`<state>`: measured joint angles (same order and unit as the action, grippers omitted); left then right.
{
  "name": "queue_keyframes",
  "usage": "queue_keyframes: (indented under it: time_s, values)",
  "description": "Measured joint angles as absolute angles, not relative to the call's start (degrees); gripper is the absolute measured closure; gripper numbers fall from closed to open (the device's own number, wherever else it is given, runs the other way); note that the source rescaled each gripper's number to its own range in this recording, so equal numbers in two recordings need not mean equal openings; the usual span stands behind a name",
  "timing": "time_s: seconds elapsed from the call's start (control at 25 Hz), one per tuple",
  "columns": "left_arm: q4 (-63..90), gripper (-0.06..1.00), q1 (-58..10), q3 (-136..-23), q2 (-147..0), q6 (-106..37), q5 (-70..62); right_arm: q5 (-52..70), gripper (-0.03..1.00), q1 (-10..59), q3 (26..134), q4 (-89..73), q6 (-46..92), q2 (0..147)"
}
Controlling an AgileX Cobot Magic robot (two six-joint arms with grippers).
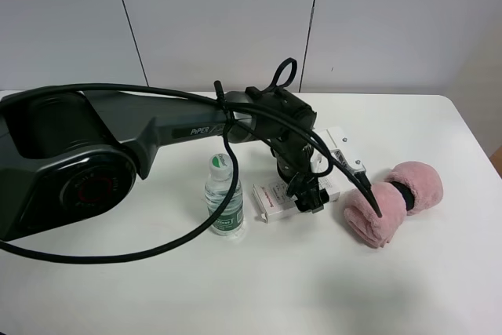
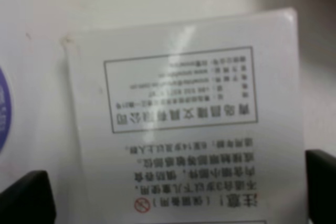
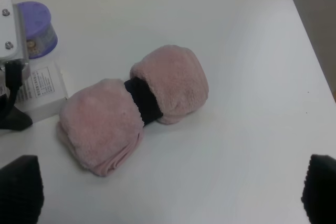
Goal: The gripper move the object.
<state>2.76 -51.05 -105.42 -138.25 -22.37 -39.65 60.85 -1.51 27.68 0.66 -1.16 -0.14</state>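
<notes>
The object, a flat white cardboard box (image 1: 274, 202) with black print and a red mark, lies on the table between the bottle and the pink roll. My left gripper (image 1: 307, 196) is low over its right end. In the left wrist view the box (image 2: 184, 114) fills the frame and the gripper (image 2: 173, 192) is open, one black fingertip (image 2: 26, 198) on each side of the box with a small gap. The box's end also shows in the right wrist view (image 3: 42, 85). My right gripper (image 3: 170, 190) is open and empty, above the table in front of the pink roll.
A clear water bottle (image 1: 225, 198) stands just left of the box. A rolled pink towel with a black band (image 1: 394, 200) (image 3: 134, 106) lies to its right. A small purple-lidded container (image 3: 34, 22) sits beyond the box. The table's right edge (image 1: 478, 147) is near the roll.
</notes>
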Motion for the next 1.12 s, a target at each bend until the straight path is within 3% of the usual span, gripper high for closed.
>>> queue_keyframes:
  time_s: [0.16,0.68,0.88,1.12]
  values:
    - [2.4,-0.03,-51.1,-105.4,-138.0,-21.3,-39.3,60.8,-0.03,-1.5,27.7,0.7,-1.2,-0.1]
    - [0.6,-0.03,-49.7,-105.4,-120.8,-6.5,-39.9,60.8,-0.03,-1.5,27.7,0.7,-1.2,-0.1]
    - [-0.7,-0.03,-40.4,-105.4,-114.3,0.6,-39.4,60.8,-0.03,-1.5,27.7,0.7,-1.2,-0.1]
    - [-6.9,-0.04,-22.5,-105.4,-109.0,1.0,-39.4,60.8,-0.03,-1.5,27.7,0.7,-1.2,-0.1]
